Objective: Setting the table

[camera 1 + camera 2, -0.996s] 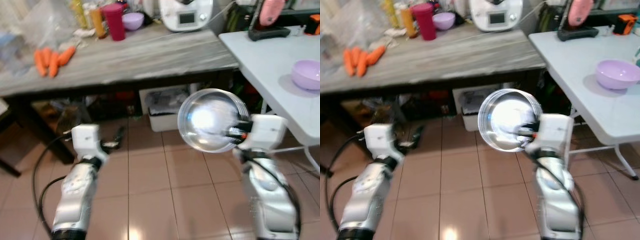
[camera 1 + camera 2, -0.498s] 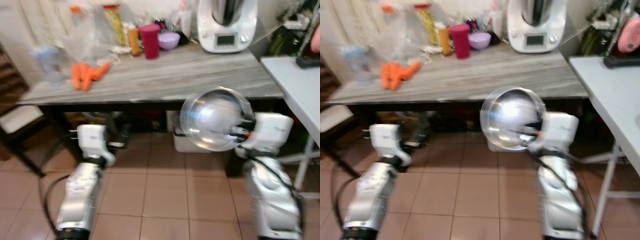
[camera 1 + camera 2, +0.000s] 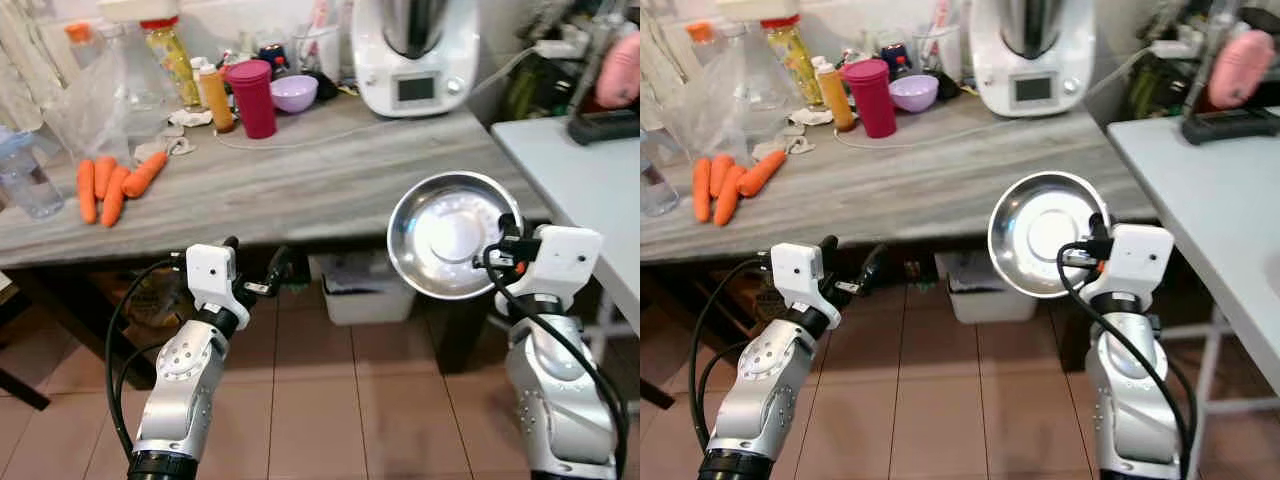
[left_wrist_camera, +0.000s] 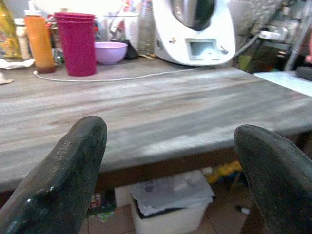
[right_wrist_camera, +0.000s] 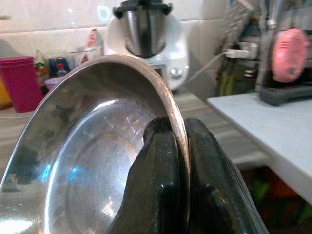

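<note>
The right gripper (image 5: 170,161) pinches the rim of a steel bowl (image 3: 447,233), holding it tilted in the air before the grey worktop (image 3: 300,180). The left gripper (image 3: 255,272) hangs wide and empty. Judging by this, nothing is laid yet; the bowl awaits placing.

A shiny steel bowl (image 3: 452,234) stands tilted on edge, hollow facing the camera, before the grey table (image 3: 300,190).

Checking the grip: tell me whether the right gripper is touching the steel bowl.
Touching. The right wrist view shows the right gripper with both fingers clamped on the steel bowl rim.
</note>
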Controlling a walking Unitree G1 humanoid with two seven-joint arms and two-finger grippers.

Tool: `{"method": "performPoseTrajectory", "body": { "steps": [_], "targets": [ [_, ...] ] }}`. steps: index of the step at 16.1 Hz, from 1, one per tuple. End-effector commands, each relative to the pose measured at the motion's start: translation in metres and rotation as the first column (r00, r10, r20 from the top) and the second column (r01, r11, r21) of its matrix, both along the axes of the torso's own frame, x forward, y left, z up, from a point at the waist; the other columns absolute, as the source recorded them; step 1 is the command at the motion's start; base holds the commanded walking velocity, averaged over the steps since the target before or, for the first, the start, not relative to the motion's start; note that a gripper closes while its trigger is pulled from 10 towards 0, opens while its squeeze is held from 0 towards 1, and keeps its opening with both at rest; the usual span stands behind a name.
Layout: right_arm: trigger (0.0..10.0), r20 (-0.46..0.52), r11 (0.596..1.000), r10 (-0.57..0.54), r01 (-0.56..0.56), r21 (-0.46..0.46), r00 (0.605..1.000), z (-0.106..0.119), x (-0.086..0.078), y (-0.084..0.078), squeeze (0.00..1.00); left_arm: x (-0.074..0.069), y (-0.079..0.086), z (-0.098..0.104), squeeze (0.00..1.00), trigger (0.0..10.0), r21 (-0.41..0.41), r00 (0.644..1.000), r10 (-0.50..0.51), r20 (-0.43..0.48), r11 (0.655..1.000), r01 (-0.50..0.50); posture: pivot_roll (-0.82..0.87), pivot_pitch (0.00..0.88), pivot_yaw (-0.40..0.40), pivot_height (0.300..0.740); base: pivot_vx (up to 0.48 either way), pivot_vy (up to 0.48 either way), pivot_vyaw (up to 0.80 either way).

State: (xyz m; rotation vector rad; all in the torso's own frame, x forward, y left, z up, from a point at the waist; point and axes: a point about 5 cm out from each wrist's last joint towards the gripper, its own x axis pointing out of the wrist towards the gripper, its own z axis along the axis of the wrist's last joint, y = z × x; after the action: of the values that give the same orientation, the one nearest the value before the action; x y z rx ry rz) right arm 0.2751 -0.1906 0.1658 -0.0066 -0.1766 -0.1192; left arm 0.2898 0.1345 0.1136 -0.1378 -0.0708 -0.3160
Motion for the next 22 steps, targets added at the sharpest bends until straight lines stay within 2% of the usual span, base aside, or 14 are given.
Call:
{"method": "performPoseTrajectory", "body": {
  "steps": [1,10,12,14,15,17,18,21,22],
  "targets": [
    [10.0,0.019,0.999,0.037,-0.038,0.012,0.999,0.005,0.002,0.01,0.0,0.0,0.011,0.0,0.0,10.0,0.016,0.999,0.034,-0.003,0.999,-0.034,-0.23,0.025,0.077,0.74,0.461,0.0,0.0],
    [10.0,0.024,0.998,0.066,-0.066,0.006,0.998,0.008,0.005,0.013,0.0,-0.003,0.008,0.001,0.0,10.0,0.005,1.0,0.017,0.008,1.0,-0.017,-0.23,0.032,0.075,0.74,0.405,0.0,0.0],
    [10.0,0.02,0.998,0.065,-0.066,0.013,0.998,0.007,0.007,0.012,0.0,-0.009,0.008,0.002,0.0,10.0,0.065,0.999,-0.024,0.04,0.998,0.021,-0.23,0.035,0.071,0.74,0.0,0.0,0.0],
    [10.0,0.018,0.997,0.074,-0.075,0.031,0.997,0.008,0.012,0.012,0.0,-0.018,0.013,-0.006,0.0,10.0,0.13,0.999,-0.04,0.029,0.991,0.036,-0.23,0.037,0.072,0.74,0.0,0.0,0.0],
    [10.0,0.004,0.994,0.072,-0.072,0.085,0.997,0.006,0.016,0.011,0.0,-0.023,0.016,-0.008,0.0,10.0,0.16,0.998,-0.055,0.023,0.986,0.051,-0.23,0.04,0.075,0.74,0.0,0.0,0.0],
    [10.0,-0.01,0.989,0.072,-0.07,0.127,0.997,0.004,0.022,0.01,0.0,-0.027,0.018,-0.01,0.0,10.0,0.181,0.997,-0.072,0.016,0.981,0.068,-0.23,0.041,0.076,0.74,0.0,0.0,0.0],
    [10.0,-0.035,0.98,0.073,-0.065,0.189,0.997,0.001,0.029,0.01,0.0,-0.029,0.02,-0.01,0.0,10.0,0.199,0.995,-0.095,0.016,0.976,0.09,-0.22,0.042,0.077,0.74,0.0,0.0,0.0],
    [10.0,-0.067,0.962,0.114,-0.093,0.255,0.991,-0.005,0.045,0.02,0.0,-0.032,0.022,-0.009,0.0,10.0,0.234,0.987,-0.16,0.013,0.96,0.152,-0.22,0.038,0.077,0.74,0.0,0.0,0.0],
    [10.0,-0.084,0.949,0.153,-0.123,0.289,0.985,-0.008,0.054,0.028,0.0,-0.032,0.025,-0.009,0.0,10.0,0.255,0.985,-0.172,0.013,0.953,0.164,-0.22,0.035,0.077,0.74,0.0,0.0,0.0]
  ]
}}
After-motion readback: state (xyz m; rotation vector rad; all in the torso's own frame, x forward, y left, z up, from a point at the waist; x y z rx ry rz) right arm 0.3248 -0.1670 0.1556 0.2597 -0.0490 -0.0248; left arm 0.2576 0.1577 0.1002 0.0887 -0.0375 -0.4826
